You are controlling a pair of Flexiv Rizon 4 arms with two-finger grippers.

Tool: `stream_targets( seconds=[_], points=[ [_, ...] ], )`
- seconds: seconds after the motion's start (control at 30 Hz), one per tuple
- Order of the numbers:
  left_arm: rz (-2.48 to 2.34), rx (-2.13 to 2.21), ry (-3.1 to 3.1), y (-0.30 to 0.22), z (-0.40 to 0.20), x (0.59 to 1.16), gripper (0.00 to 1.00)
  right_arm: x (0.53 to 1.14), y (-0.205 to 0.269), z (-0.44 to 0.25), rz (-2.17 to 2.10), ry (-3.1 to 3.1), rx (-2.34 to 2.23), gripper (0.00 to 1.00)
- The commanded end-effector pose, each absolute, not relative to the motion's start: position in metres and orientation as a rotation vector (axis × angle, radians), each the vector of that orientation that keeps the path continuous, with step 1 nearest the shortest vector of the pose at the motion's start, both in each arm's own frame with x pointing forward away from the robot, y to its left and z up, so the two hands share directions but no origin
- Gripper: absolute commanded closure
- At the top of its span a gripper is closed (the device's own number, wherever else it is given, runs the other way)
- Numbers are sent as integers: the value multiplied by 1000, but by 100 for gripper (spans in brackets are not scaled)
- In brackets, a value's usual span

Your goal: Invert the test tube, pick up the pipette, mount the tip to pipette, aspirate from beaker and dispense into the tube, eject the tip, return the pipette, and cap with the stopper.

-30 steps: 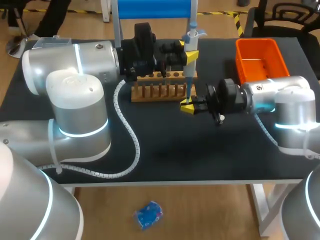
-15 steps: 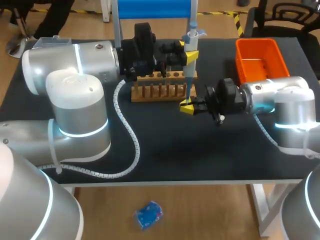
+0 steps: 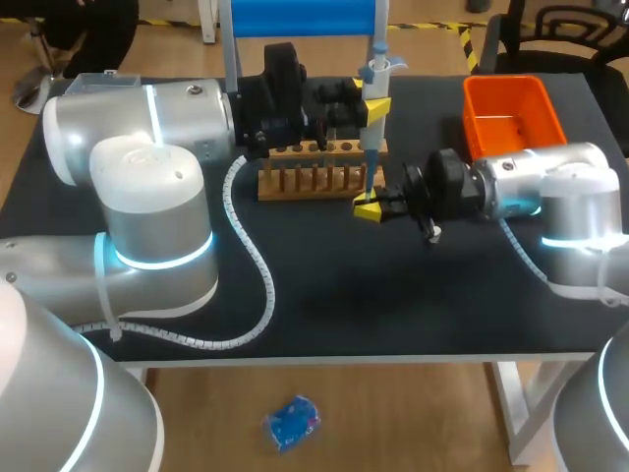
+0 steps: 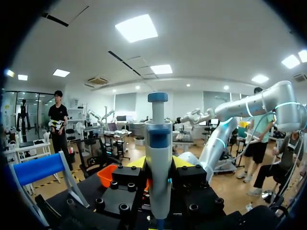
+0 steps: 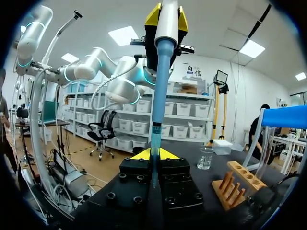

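The pipette (image 3: pixel 376 74) stands upright past the table's middle, clamped in my left pincer (image 3: pixel 376 108).
Its tip (image 5: pixel 154 143) runs down into my right pincer (image 3: pixel 369 208), pinched narrow on it, just beside the wooden rack's (image 3: pixel 314 177) right end.

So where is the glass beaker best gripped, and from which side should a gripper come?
Probably across its round wall, about mid-height, with the fingers level and coming in from the side. The beaker stands upright with its mouth open, so a grip from above would block the mouth. The side away from the wooden rack looks freer.
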State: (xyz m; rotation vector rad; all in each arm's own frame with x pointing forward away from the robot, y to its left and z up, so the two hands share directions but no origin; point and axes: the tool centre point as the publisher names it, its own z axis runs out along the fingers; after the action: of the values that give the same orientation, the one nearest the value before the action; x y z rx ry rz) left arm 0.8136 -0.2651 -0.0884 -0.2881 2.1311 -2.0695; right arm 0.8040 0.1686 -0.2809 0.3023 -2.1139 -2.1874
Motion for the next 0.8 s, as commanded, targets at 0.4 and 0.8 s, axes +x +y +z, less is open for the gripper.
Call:
stream_targets(
  seconds=[0.4,0.8],
  points=[
    [-2068,-291,2132,-266,-98,813,100,806,170,-262,-2188,-2121,334,100],
    [-2068,-291,2132,-266,-98,813,100,801,172,-262,-2220,-2184,230,100]
  ],
)
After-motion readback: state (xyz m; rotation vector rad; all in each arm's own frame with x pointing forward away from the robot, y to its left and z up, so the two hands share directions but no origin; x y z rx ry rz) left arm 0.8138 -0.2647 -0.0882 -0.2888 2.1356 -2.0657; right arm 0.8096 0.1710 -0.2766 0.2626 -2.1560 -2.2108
